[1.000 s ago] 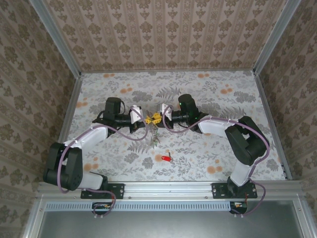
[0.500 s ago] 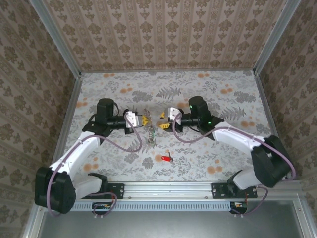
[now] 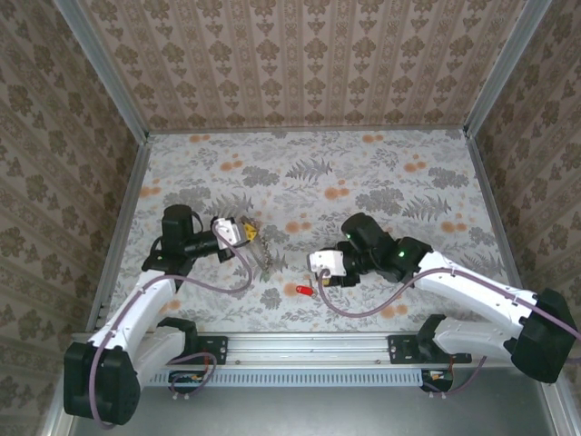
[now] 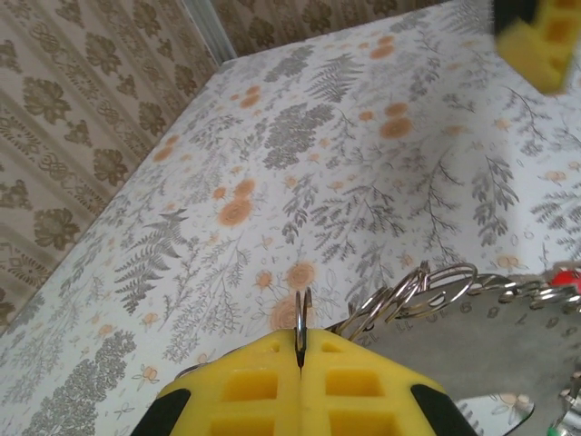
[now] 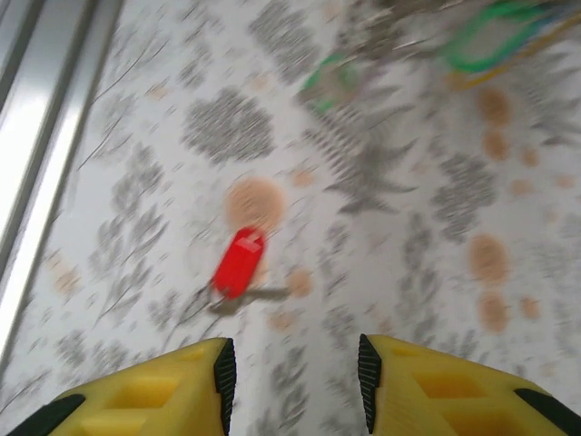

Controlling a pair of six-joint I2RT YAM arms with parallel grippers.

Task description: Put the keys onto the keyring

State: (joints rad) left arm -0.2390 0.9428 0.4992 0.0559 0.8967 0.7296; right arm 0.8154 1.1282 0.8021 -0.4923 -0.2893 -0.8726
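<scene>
My left gripper (image 3: 245, 232) is shut on the keyring (image 4: 300, 320), a thin metal ring pinched edge-on between its yellow fingers (image 4: 245, 386). Several smaller rings and a grey key blade (image 4: 472, 331) hang from it to the right, and in the top view that bunch (image 3: 264, 258) dangles down to the table. A red-headed key (image 5: 238, 262) lies loose on the table, also seen from above (image 3: 303, 290). My right gripper (image 5: 292, 381) is open just short of the red key (image 3: 318, 272), which sits ahead and slightly left of its gap. Blurred green key heads (image 5: 495, 32) show far off.
The flowered table top (image 3: 381, 173) is walled by patterned panels on three sides. An aluminium rail (image 3: 309, 343) runs along the near edge, close to the right gripper and the red key. A blurred yellow block (image 4: 543, 41) pokes into the left wrist view's top right corner.
Both grippers have pulled apart from their meeting at mid-table. The left one moved left and nearer with the ring and keys. The right one swung down to the red key.
</scene>
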